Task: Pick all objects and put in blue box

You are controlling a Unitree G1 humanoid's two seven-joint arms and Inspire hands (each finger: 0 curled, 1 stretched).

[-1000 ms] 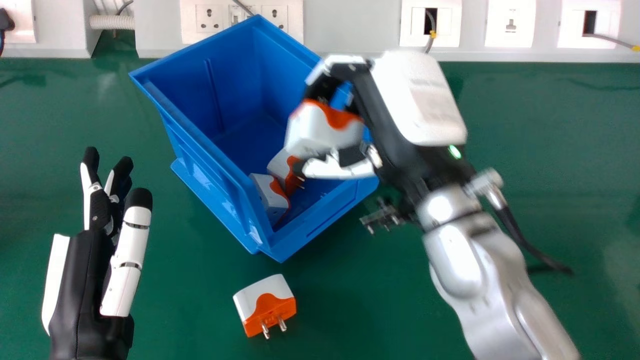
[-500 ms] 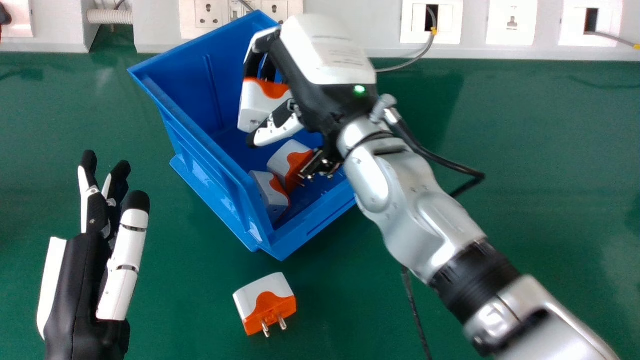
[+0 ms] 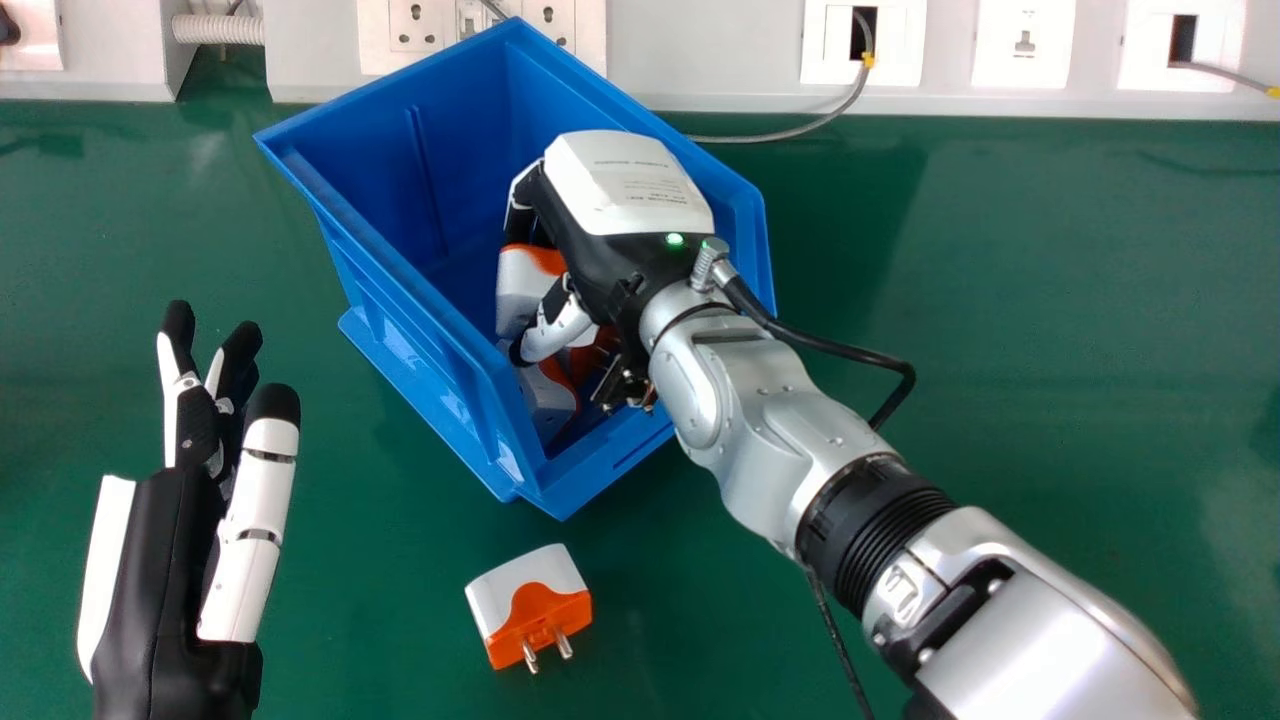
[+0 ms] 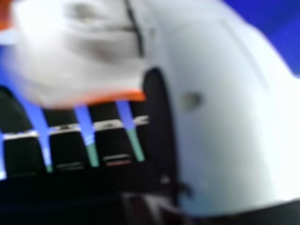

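Observation:
My right hand (image 3: 610,220) is down inside the blue box (image 3: 375,240) in the head view, curled round a white and orange adapter (image 3: 520,290). Beneath and nearer the box's front corner lie other adapters (image 3: 548,400), partly covered by the hand. One more adapter (image 3: 530,605) rests on the green table in front of the box, its metal pins facing the robot. At the left, my left hand (image 3: 165,560) is held open with relaxed fingers. In the right hand view, the held adapter (image 4: 89,56) sits against the fingers of my right hand (image 4: 101,140), beside the thumb.
The green table (image 3: 1050,300) extends on both sides of the box. Along its back edge runs a pale panel (image 3: 700,50) with sockets and a grey cable (image 3: 790,132). A black cable (image 3: 850,352) loops from my right wrist.
My right hand first swung left over the box with the adapter held, then came down into it, nearer the adapters inside. The left hand and the adapter on the table have hardly shifted.

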